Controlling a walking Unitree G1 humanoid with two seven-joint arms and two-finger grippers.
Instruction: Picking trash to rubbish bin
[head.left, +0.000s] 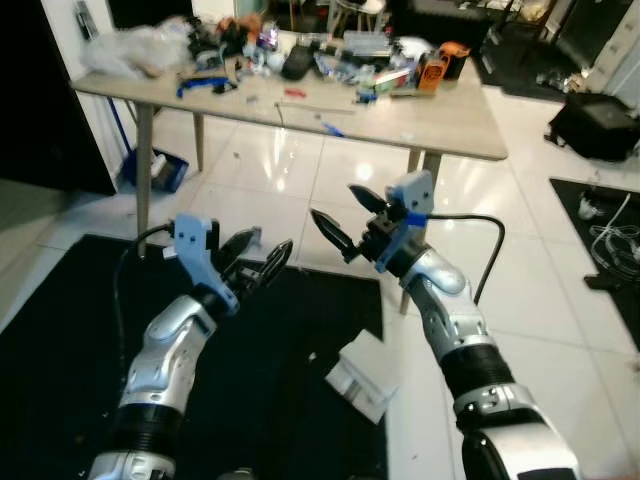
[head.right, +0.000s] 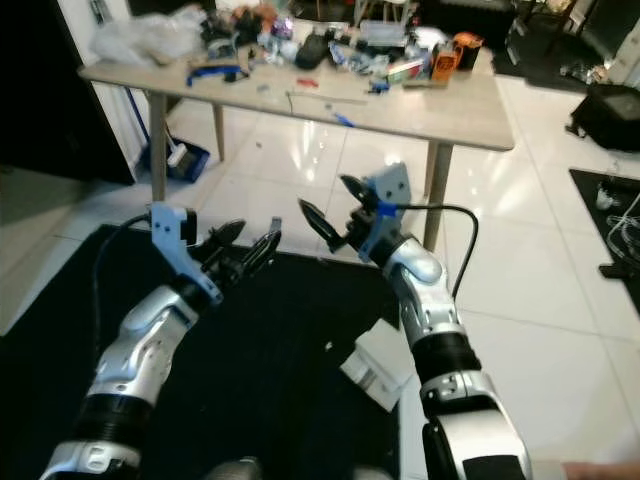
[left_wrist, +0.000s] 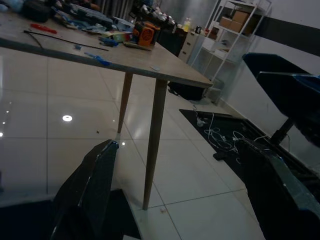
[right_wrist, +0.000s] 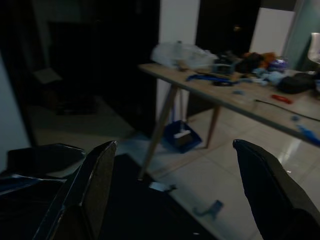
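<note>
Both grippers are hovering above the black mat (head.left: 270, 400), jaws apart and holding nothing: the left gripper (head.left: 255, 257) and the right gripper (head.left: 348, 215) are pointing toward each other. A white box (head.left: 362, 375) is lying on the mat's right edge. A cluttered bench (head.left: 440, 125) is standing beyond.

Glossy white floor tiles (head.left: 560, 260), matt wooden table (head.left: 450, 125).

We read this as home workroom: wooden table (head.left: 440, 125) cluttered with tools and parts, white tile floor (head.left: 540, 280), black rug (head.left: 290, 400), shelving unit (left_wrist: 235, 30).
</note>
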